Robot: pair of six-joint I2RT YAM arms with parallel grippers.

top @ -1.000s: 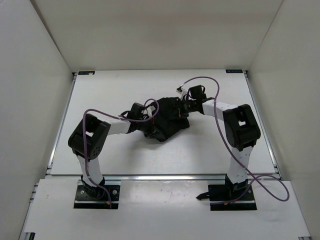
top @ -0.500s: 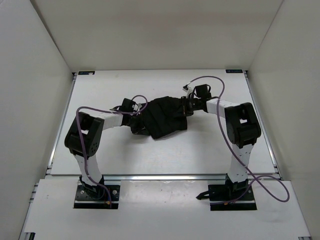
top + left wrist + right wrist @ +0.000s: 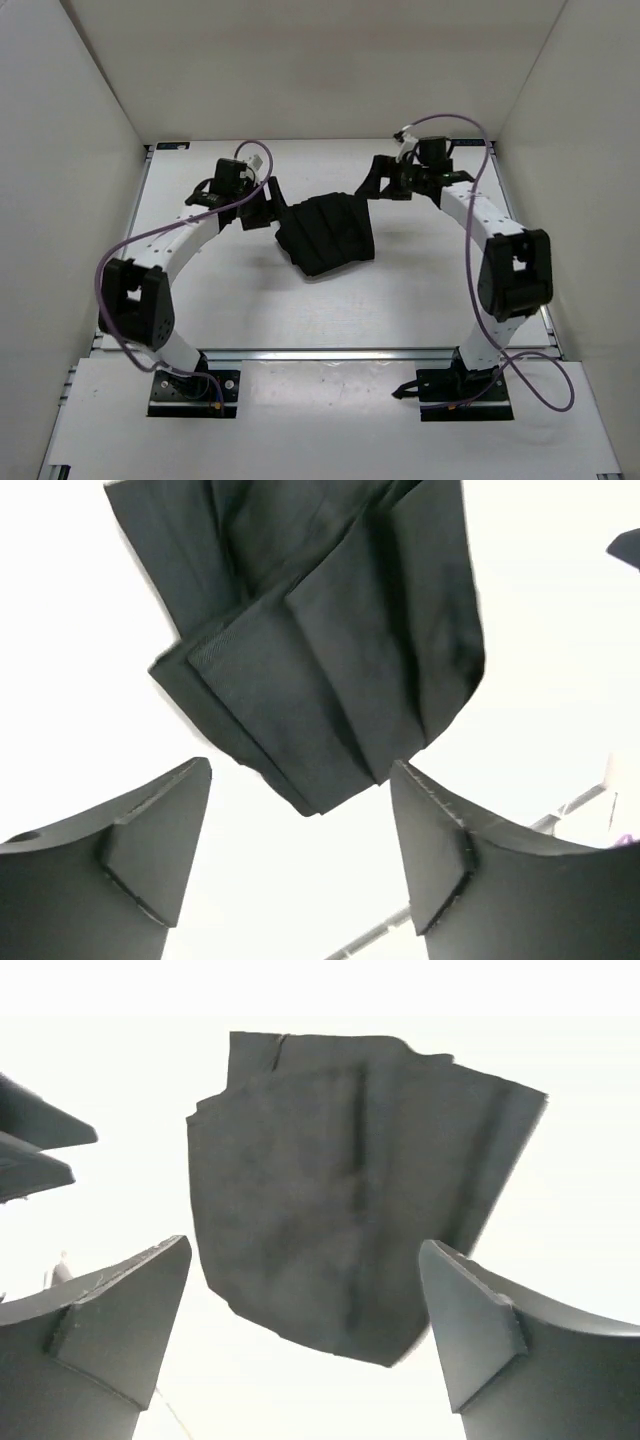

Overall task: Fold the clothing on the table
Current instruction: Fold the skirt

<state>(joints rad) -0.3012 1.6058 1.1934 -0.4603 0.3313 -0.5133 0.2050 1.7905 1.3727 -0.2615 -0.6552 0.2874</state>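
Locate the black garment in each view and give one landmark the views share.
Top external: clothing at the middle of the table.
Left wrist: clothing upper centre, beyond the open left gripper.
Right wrist: clothing centre, beyond the open right gripper.
Shared landmark: the white table beneath it.

Blk ridged clothing [image 3: 325, 235], wht table [image 3: 420, 295], purple cables [image 3: 447, 116].

Your overhead view is evenly lit, shadows soft; both wrist views blow the table [image 3: 560, 630] to glaring white.
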